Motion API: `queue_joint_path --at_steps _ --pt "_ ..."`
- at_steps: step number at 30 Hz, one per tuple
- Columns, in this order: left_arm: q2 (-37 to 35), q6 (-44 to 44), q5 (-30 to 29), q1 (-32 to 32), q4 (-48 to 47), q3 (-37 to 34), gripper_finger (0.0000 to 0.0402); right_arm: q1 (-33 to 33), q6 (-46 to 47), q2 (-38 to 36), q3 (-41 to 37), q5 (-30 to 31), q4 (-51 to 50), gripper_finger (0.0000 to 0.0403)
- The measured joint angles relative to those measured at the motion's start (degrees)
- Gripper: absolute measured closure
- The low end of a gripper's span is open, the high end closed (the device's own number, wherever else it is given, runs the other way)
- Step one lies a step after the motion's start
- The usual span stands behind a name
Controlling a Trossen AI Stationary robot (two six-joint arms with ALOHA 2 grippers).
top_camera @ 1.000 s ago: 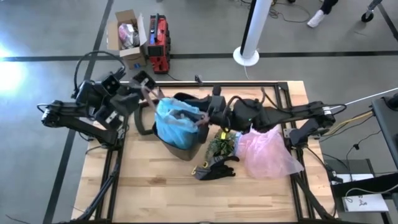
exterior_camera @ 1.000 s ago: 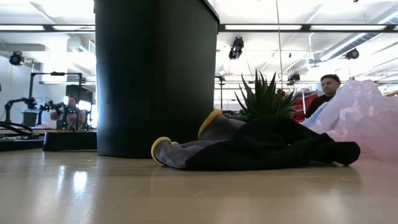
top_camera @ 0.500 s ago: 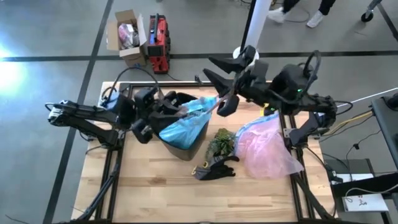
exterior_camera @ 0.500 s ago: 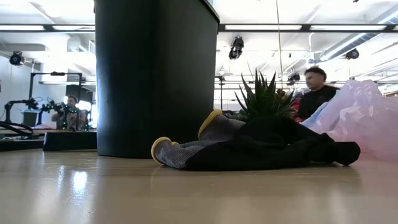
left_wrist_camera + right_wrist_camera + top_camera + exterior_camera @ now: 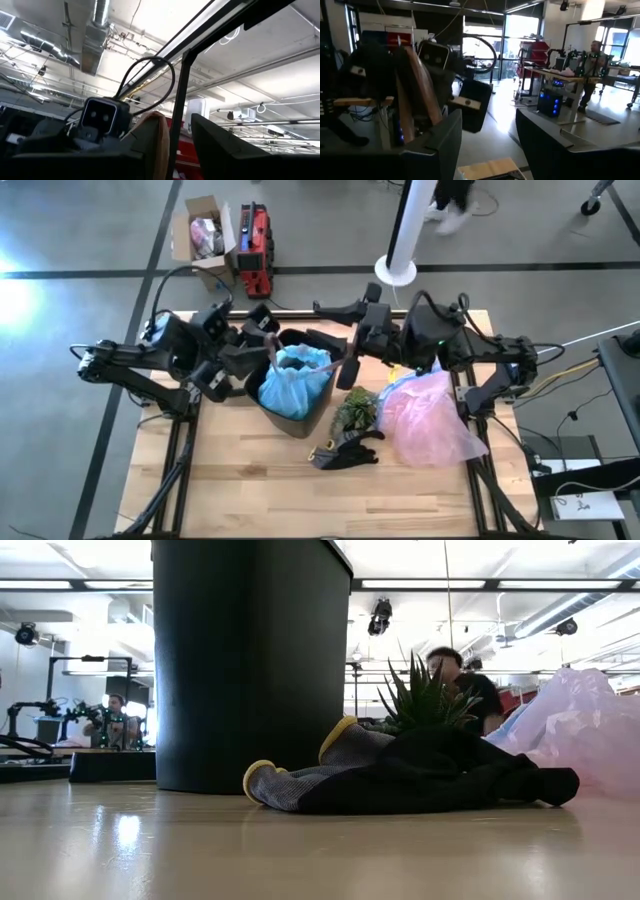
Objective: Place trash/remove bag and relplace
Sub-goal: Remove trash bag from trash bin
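Both end effectors flank bag [image 5: 292,383] in bin [image 5: 300,423].

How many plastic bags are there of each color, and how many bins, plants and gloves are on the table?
Blue bag: 1
Pink bag: 1
Black bin: 1
Green plant: 1
Black-and-yellow gloves: 2
Total: 6
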Motion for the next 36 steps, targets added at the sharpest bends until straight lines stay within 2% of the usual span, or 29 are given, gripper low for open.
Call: queue_joint_path --at_steps 6,8,11,17,20,25,28,32,36 --pt "0.0 1.1 -0.1 0.0 0.0 1.8 0.0304 0.0 0.5 0.0 -1.3 0.0 -0.3 0.0219" --pt "0.0 2.9 -1.9 0.0 0.0 3.1 0.0304 0.0 0.4 0.0 -1.4 0.0 -1.1 0.0218" --pt "0.0 5.4 -5.2 0.3 -0.1 6.4 0.0304 0.0 0.9 0.0 -1.4 0.0 -2.2 0.0217" --pt "-0.2 6.2 -5.6 1.4 -4.6 12.2 0.0304 0.0 1.4 0.1 -1.9 0.0 -2.7 0.0217" --pt "0.0 6.2 -5.6 1.4 -7.1 12.3 0.0304 0.0 1.4 0.4 -1.9 -0.1 1.2 0.0217" --pt "2.3 5.5 -5.6 1.4 -4.9 12.4 0.0304 0.0 0.8 3.9 -1.7 -1.5 9.5 0.0217" --pt "4.0 4.1 -5.5 1.4 -4.5 13.7 0.0304 -0.3 0.8 6.8 -1.8 -1.2 10.0 0.0217" --pt "5.6 2.2 -5.1 1.3 -4.5 14.0 0.0304 -0.6 0.7 9.7 -1.2 -1.0 15.8 0.0217" --pt "5.7 0.3 -2.4 1.5 -5.2 13.9 0.0304 -1.0 2.2 10.3 -0.5 -3.0 15.9 0.0217"
